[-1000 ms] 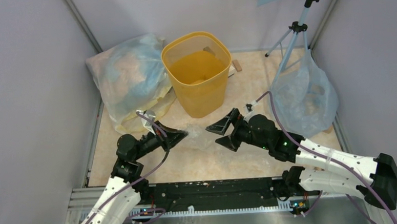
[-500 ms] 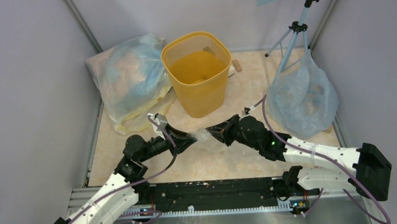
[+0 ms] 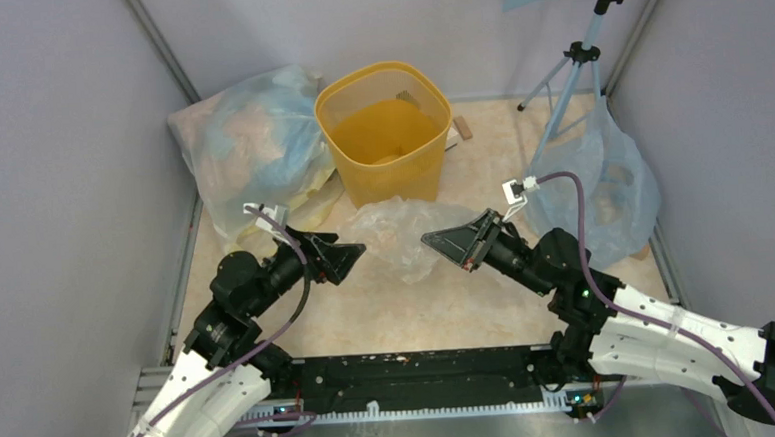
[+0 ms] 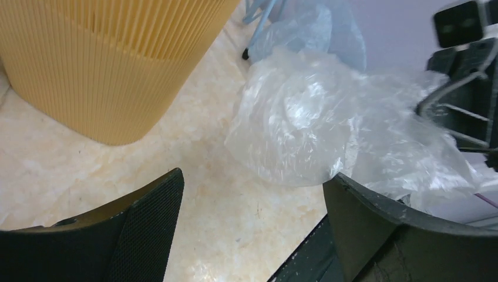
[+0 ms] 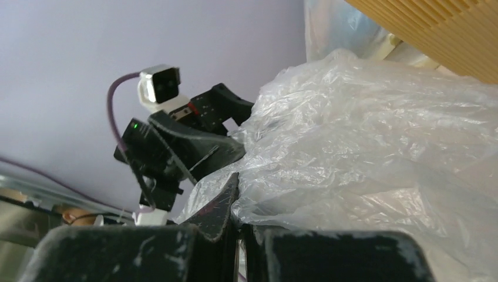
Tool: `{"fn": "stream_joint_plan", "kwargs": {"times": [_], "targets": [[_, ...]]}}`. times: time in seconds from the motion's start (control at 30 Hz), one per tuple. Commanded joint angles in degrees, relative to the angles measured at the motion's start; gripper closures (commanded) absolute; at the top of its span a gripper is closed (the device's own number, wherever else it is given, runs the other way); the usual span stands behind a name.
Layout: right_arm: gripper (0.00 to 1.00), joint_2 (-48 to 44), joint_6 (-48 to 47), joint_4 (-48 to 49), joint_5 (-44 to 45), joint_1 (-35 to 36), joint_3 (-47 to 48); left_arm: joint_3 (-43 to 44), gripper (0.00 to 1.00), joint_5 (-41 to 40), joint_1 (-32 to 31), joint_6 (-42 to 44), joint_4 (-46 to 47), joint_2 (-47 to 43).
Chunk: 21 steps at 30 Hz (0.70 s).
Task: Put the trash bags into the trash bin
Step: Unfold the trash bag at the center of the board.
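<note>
A clear, wrinkly trash bag (image 3: pixel 396 233) hangs puffed up just in front of the yellow trash bin (image 3: pixel 384 139). My right gripper (image 3: pixel 439 243) is shut on the bag's right edge. The right wrist view shows film (image 5: pixel 376 141) pinched between the closed fingers, with my right gripper (image 5: pixel 242 197) at the bottom of that view. My left gripper (image 3: pixel 347 262) stands open just left of the bag, apart from it. In the left wrist view the bag (image 4: pixel 317 123) lies beyond my left gripper (image 4: pixel 252 185), and only bare floor shows between its fingers (image 4: pixel 147 223). The bin (image 4: pixel 100 59) stands at upper left in that view.
A big bluish sack (image 3: pixel 250 156) leans at the back left against the bin. Another bluish sack (image 3: pixel 594 188) sits at the right, under a tripod (image 3: pixel 575 58). Grey walls close in on both sides and behind.
My left gripper has let go of the bag, opened and risen a little. My right gripper has shut on the bag and lifted it, so the film now billows up.
</note>
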Motion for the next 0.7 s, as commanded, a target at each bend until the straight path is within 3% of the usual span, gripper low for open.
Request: {"fn": "stream_joint_plan", "kwargs": {"times": [0.0,0.13,0.33,0.53,0.67], "targets": [[1.0,-2.7,-11.5,-3.8,-3.6,0.4,0.4,2.2,0.08,1.8,-0.1,-0.9,-5.0,3.0],[1.0,-4.3,-14.0,-6.4,-5.3,0.4,-1.8,0.1,0.05,6.3,-0.1,0.4,0.4,-0.1],[1.0,-7.8,-12.8,-12.3,0.3,0.4,-6.0,-0.5,0.05,6.1,-0.1,3.4,-1.9,-0.2],[1.0,-8.8,0.7,-24.7,13.8,0.4,-2.6,-5.0,0.1,15.0,-0.1,10.6,2.9,0.4],[1.0,-6.7,6.6,-34.0,18.4,0.4,3.2,-8.5,0.13,16.0,-0.1,9.8,10.0,-0.9]]}}
